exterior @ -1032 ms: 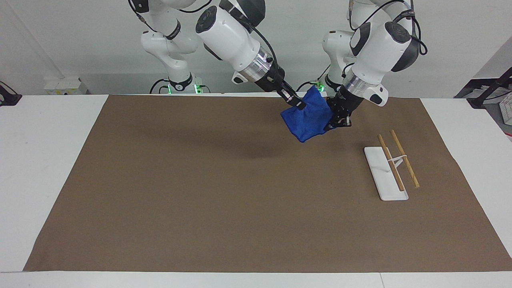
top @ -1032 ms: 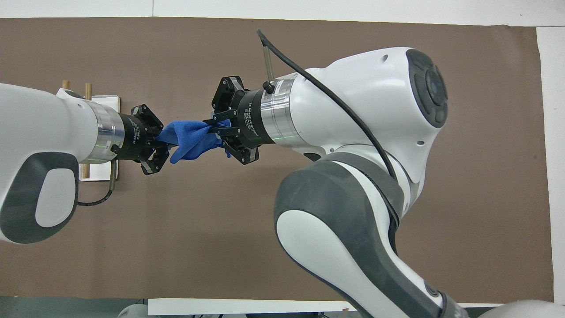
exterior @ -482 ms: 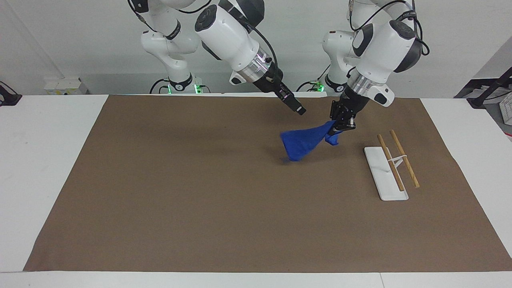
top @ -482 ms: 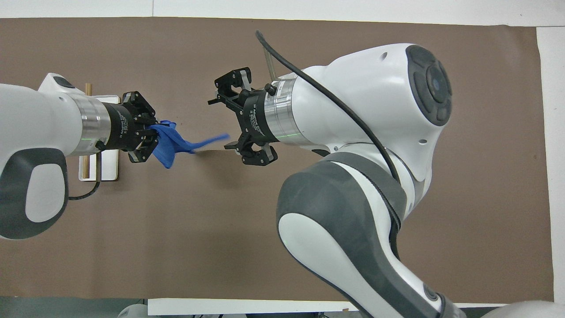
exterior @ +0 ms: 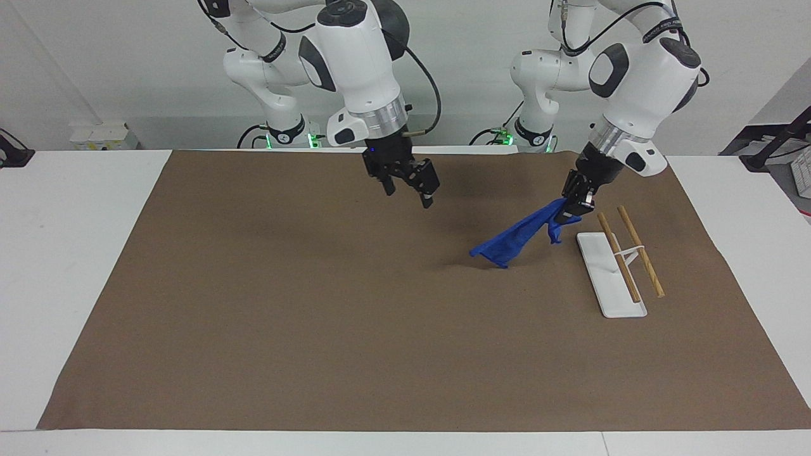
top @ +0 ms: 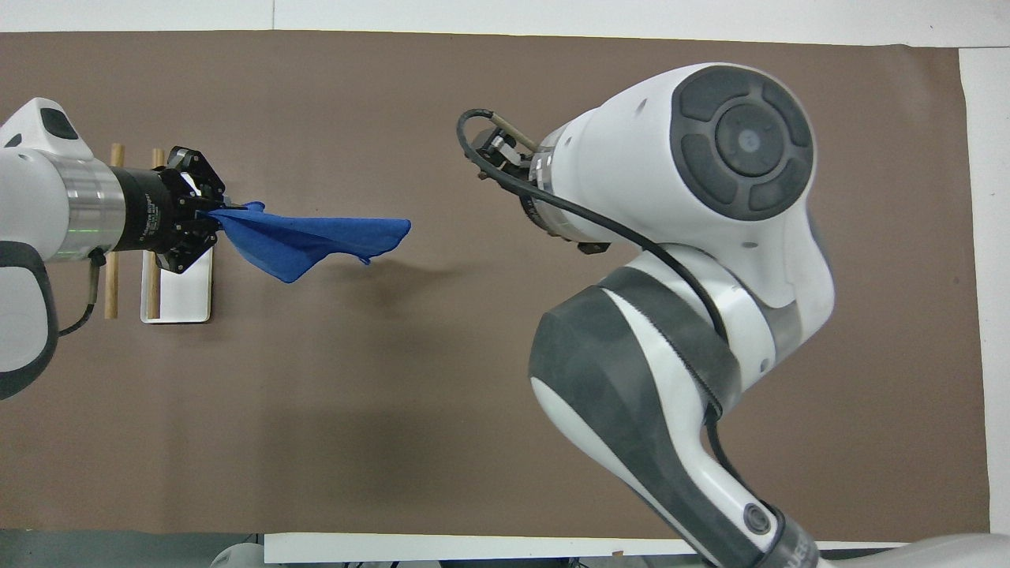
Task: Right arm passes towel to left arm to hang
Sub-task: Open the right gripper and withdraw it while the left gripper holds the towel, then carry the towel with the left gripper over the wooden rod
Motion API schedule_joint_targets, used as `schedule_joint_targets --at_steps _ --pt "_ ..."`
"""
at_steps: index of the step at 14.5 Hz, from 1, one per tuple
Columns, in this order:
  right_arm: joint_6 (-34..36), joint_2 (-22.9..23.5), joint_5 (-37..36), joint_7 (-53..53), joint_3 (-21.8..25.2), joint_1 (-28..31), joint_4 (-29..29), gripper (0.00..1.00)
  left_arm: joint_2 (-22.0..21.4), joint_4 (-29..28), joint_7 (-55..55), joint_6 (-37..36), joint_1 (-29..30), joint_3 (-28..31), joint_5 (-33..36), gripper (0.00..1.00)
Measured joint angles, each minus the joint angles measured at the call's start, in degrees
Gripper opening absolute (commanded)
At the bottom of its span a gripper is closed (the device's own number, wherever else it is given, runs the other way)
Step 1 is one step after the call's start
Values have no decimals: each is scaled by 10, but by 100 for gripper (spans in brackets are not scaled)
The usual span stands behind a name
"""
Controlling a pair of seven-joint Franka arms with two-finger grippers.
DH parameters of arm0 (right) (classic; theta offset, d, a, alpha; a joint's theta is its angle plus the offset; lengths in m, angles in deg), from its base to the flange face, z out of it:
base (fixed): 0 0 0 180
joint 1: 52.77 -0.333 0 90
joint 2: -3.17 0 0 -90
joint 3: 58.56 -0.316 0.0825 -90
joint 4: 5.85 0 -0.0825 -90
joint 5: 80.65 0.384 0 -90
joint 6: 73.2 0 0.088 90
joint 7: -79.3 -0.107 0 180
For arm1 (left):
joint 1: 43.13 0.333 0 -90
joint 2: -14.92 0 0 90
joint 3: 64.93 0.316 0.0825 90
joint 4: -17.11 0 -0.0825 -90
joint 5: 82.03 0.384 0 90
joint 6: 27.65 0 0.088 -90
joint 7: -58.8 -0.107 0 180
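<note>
My left gripper (exterior: 573, 204) is shut on one end of the royal-blue towel (exterior: 514, 238) and holds it in the air beside the rack. The towel trails from it toward the middle of the mat, its low tip close above the mat. In the overhead view the left gripper (top: 210, 211) shows with the towel (top: 312, 237) stretched out from it. My right gripper (exterior: 407, 194) is open and empty. It points down over the mat at mid-table, apart from the towel. In the overhead view it is mostly hidden under its own wrist.
A towel rack with a flat white base (exterior: 602, 278) and two wooden rods (exterior: 640, 250) stands toward the left arm's end of the table; it also shows in the overhead view (top: 183, 293). A brown mat (exterior: 317, 304) covers the table.
The right gripper let go of the towel, drew back toward mid-table and turned downward. The left gripper carried the towel toward the rack, and the towel now trails out from it.
</note>
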Motion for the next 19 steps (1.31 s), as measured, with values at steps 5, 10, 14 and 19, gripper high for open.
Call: schedule_joint_targets --at_steps 5,10,14,19 --pt "119 -44 -7 357 180 -22 1 100 0 -3 -250 0 46 1 -8 0" --pt "175 -91 -7 474 292 -33 1 100 0 -2 -337 -3 60 1 -30 0" --pt "193 -117 -7 555 353 -40 1 100 1 11 -396 -27 72 2 -46 0" --pt "228 -116 -6 671 418 -42 -5 100 15 36 -510 -30 103 6 -61 0"
